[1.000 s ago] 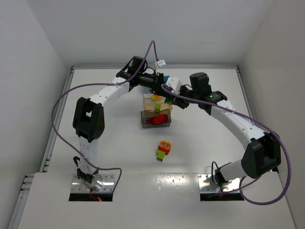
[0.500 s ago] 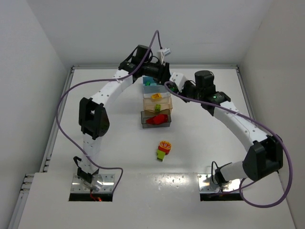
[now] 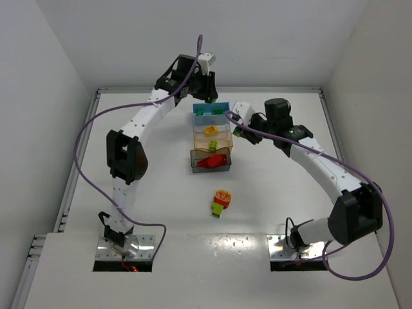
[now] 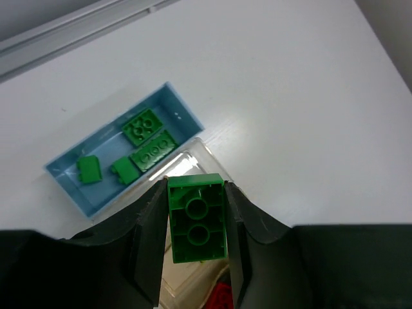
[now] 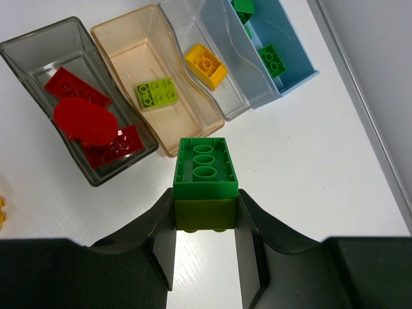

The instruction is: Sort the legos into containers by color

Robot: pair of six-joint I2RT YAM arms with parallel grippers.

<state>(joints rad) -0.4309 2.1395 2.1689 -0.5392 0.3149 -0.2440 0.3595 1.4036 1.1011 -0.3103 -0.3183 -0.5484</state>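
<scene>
Step in hand, by judgement: delivery of green to the blue bin (image 4: pixel 64 179).

State of left gripper (image 4: pixel 196 215): clamped tight on a single green brick (image 4: pixel 197 222), hollow underside toward the wrist camera. Poised just short of the blue bin's long wall.

State of right gripper (image 5: pixel 206 212): partly closed around a two-brick stack (image 5: pixel 205 170), green on olive. Held off the tan bin's end, two bins over from the blue bin.

Already inside the blue bin: four green pieces. Clear bin: one yellow brick. Tan bin: one lime brick. Grey bin (image 5: pixel 29 55), three over from the blue bin: red pieces. Well beyond the grey bin, far from the blue bin: red-yellow-green clump (image 3: pixel 221 201) on the table (image 3: pixel 129 193), unsorted.

Next, probably: shift left gripper squarely over the blue bin, then release. Afterwards, likely: splitting of the two-brick stack before binning.

Writing, brands, labels: none readable.
</scene>
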